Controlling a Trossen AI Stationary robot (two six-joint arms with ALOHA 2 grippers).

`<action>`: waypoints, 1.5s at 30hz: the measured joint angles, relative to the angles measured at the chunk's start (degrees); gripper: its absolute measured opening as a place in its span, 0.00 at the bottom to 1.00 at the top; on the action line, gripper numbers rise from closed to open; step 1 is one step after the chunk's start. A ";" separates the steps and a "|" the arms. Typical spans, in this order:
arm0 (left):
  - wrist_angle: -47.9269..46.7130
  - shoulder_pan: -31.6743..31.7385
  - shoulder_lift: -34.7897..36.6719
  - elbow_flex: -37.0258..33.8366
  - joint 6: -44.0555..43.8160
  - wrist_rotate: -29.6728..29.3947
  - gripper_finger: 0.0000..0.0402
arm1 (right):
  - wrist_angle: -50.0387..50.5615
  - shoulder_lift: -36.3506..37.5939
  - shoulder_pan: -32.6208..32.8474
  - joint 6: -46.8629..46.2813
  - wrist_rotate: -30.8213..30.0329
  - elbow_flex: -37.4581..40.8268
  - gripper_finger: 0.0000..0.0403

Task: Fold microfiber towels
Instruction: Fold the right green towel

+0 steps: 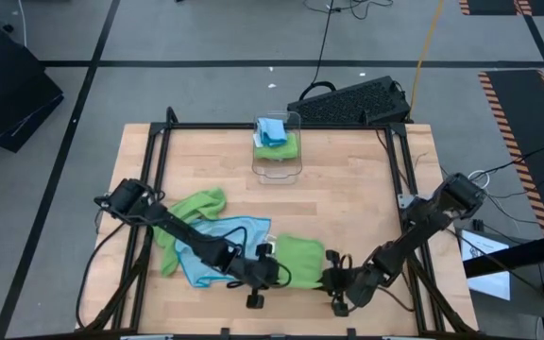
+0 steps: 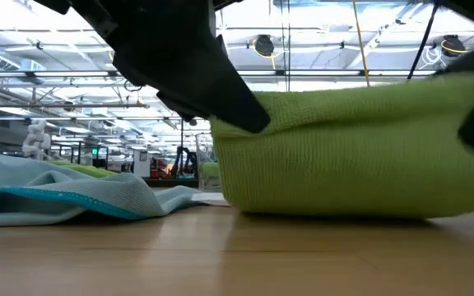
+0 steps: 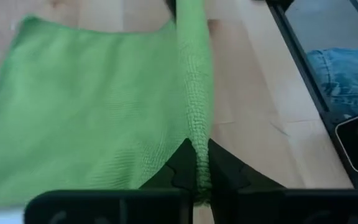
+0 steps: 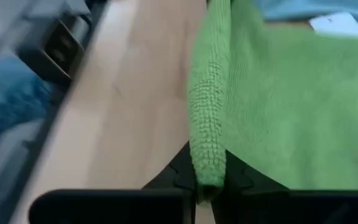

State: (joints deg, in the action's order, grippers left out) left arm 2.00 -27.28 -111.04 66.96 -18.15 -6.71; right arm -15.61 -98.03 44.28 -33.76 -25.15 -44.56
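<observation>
**Both grippers pinching the green towel at the front edge**

Your left gripper [image 1: 270, 271] is closed on the near edge of the green towel [image 1: 299, 256], low at the front of the table [image 1: 348, 189]. In its wrist view the two dark fingers [image 3: 182, 167] squeeze a rolled hem of the cloth between them, with the rest of the towel spread flat on the wood beyond.

Your right gripper [image 1: 331, 277] is clamped on the same towel's opposite corner, also along that front edge. Its fingers [image 4: 180, 169] pinch a thick fold of green hem.

From table height, the towel's held edge stands up off the wood between the two grippers.

Just beside it, toward the left arm, a light blue towel [image 1: 217, 244] lies crumpled, and a second green towel [image 1: 194, 208] sits bunched behind that. At the far side of the table, a clear bin [image 1: 278, 151] holds more green and blue cloths.
</observation>
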 joint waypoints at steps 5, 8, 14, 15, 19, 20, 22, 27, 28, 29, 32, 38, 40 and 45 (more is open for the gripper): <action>-0.65 -0.47 0.56 0.00 1.50 -1.71 0.02 | 0.03 3.66 -1.11 -0.12 2.83 0.04 0.02; -1.23 -0.68 2.55 0.00 1.56 -1.80 0.03 | -0.08 4.86 -1.45 -0.14 4.55 0.04 0.03; -1.05 -2.00 5.78 0.00 1.76 -1.77 0.06 | -1.72 5.04 -1.49 -3.02 7.00 0.02 0.03; -0.53 -2.00 5.88 0.00 1.60 -2.57 0.05 | -1.58 5.06 -1.47 -3.32 7.04 0.02 0.03; -0.96 -0.99 4.64 0.00 1.46 -4.97 0.02 | -2.06 5.06 -1.43 -4.38 4.61 1.06 0.03; -1.70 -0.81 4.26 -0.02 1.33 -5.06 0.02 | -2.36 5.00 -1.43 -5.09 3.56 1.61 0.03; -3.45 -0.27 4.04 -0.11 1.29 -5.42 0.05 | -3.18 5.00 -1.58 -7.54 1.30 2.74 0.03; -5.19 2.31 3.24 -0.07 2.18 -7.19 0.06 | -3.44 4.98 -2.40 -11.62 -2.02 5.48 0.03; -5.09 3.13 2.89 -0.09 2.55 -7.31 0.05 | -3.48 5.00 -2.64 -12.12 -2.48 5.99 0.03; -4.88 3.90 2.55 -0.04 2.56 -7.29 0.04 | -3.34 5.00 -2.79 -12.59 -2.96 6.44 0.03; -6.36 5.54 2.19 -0.05 2.51 -6.92 0.02 | -3.39 4.99 -3.56 -14.33 -3.64 7.30 0.03; -6.46 6.85 2.25 -0.07 2.43 -6.85 0.11 | -3.34 5.00 -4.53 -13.58 -3.97 7.82 0.04; -6.88 6.89 2.25 -0.07 2.43 -6.87 0.16 | -3.23 4.99 -4.51 -13.57 -4.90 7.82 0.06; -8.35 6.92 2.25 -0.09 0.28 -9.15 0.28 | -2.09 5.00 -4.51 -14.86 -6.10 7.82 0.19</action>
State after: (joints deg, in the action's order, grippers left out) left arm -6.35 -20.36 -108.79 66.87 -17.87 -15.86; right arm -17.69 -93.03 39.77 -48.63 -31.25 -36.73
